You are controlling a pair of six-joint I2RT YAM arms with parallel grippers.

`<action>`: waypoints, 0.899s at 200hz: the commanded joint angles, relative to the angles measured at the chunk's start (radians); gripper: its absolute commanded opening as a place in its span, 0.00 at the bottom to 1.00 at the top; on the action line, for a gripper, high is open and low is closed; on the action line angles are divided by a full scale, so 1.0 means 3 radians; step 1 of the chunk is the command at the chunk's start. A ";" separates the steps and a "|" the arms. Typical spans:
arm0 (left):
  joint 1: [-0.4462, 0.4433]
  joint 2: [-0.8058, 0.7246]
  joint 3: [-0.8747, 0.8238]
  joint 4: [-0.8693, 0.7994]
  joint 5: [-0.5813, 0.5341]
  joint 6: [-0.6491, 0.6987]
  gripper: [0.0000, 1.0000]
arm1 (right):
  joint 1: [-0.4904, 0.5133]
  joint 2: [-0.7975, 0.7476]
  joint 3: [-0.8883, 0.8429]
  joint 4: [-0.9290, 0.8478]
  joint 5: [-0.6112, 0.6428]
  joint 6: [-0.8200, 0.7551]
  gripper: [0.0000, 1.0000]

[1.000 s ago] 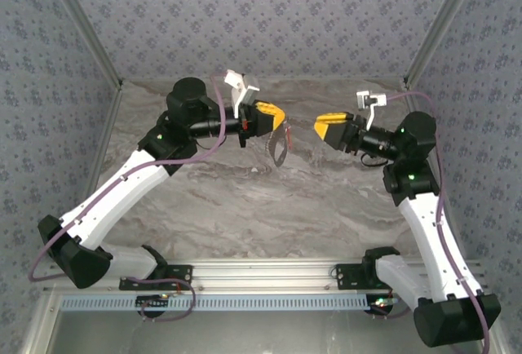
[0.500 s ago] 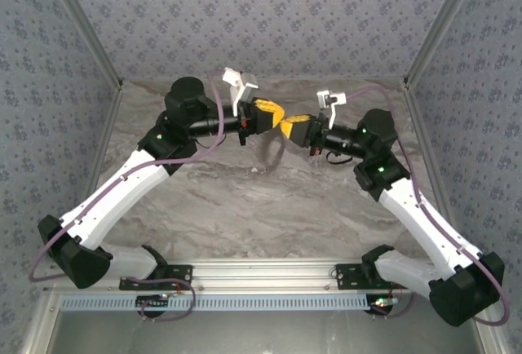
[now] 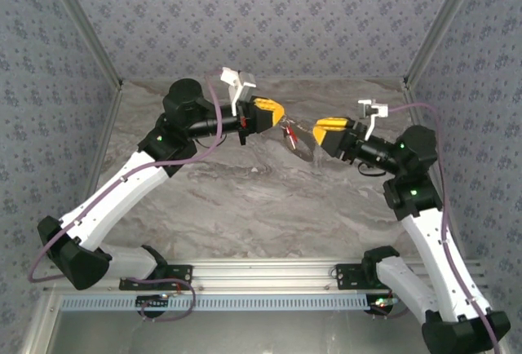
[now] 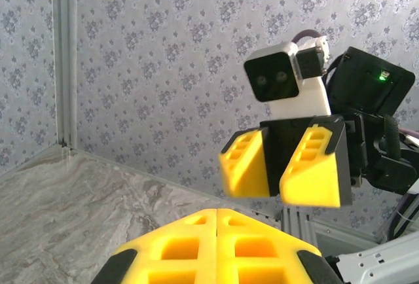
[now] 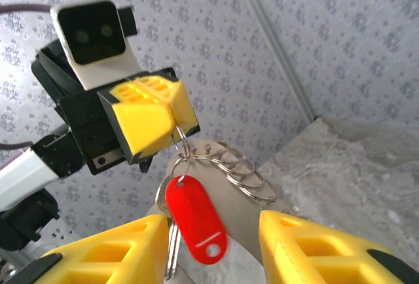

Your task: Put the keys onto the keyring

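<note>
Right now I see my left gripper (image 5: 174, 127) clamped tight on the thin grey metal keyring (image 5: 243, 178). The red plastic key tag dangles at its 6 o'clock, beyond the tips of the parted fingers of my right gripper (image 5: 211, 228).

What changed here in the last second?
The right gripper swung in until it nearly touched the left gripper, then backed off to the right. Its fingers now stand open to the right of the red key tag. The left arm stayed where it was, its gripper shut on the keyring, with the tag hanging below.
</note>
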 commanded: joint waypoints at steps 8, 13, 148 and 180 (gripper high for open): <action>-0.0005 -0.0107 -0.0043 0.0376 0.0056 -0.0166 0.00 | -0.0093 0.0075 0.0128 0.0327 0.0001 0.0263 0.40; -0.0003 -0.0107 -0.0043 0.0400 0.0061 -0.0183 0.00 | -0.0092 0.0104 0.0152 0.0388 0.0019 0.0283 0.40; -0.0009 -0.0076 -0.0074 0.0567 0.0076 -0.0335 0.00 | 0.0671 0.0832 0.0387 0.1157 0.0212 0.0438 0.43; -0.0011 -0.0062 -0.0065 0.0556 0.0088 -0.0330 0.00 | 0.0738 0.0916 0.0445 0.1121 0.0218 0.0391 0.30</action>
